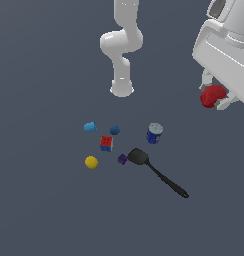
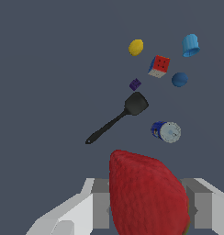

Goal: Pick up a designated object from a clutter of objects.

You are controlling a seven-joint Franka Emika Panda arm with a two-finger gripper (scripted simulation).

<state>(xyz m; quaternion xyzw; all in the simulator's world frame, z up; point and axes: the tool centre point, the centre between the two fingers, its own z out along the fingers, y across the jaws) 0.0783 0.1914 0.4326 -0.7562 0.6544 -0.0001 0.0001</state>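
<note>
Clearly, the gripper (image 1: 217, 98) is closing on the red strawberry (image 1: 212, 95) and is holding it high above the grey floor (image 1: 44, 210), at the exterior view's right, well apart from the other items. In the wrist view the strawberry is sitting between the two pale fingers (image 2: 68, 215).

Two containers are showing: the light blue cup and the blue can (image 1: 154, 133), which is standing upright with its pale lid on top. Its label is too small to read, and what it is holding cannot be told.

Near it, the black spatula (image 1: 156, 171) is lying flat, its blade just beside the purple cube (image 1: 122, 159). The red-blue cube (image 1: 106, 143), the yellow ball (image 1: 91, 162), the dark blue ball (image 1: 114, 130) and the light blue cup (image 1: 90, 127) are resting apart.
</note>
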